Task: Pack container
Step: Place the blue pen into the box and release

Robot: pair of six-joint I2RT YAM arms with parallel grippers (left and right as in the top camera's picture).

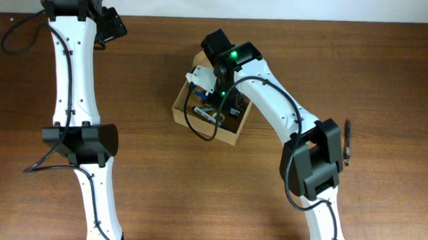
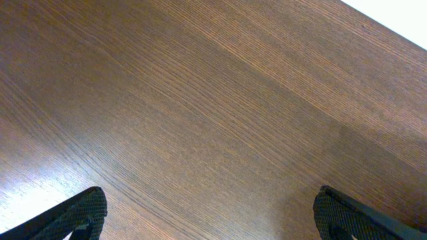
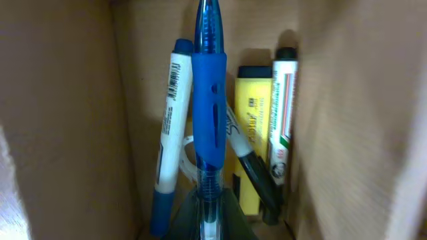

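Right wrist view: right gripper pinches a glossy blue pen inside the matte cardboard container.

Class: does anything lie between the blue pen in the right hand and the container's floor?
Yes. A white marker, black pen and yellow highlighter already lie beneath the blue pen inside the container.

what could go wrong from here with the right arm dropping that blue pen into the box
1. The blue pen, held by the right gripper, hangs over a white marker and a black marker lying crosswise. Released here, it may land askew and ride high, perhaps keeping the box from closing.
2. The container looks tight around the gripper, so pulling out could snag a cardboard wall and shift it.
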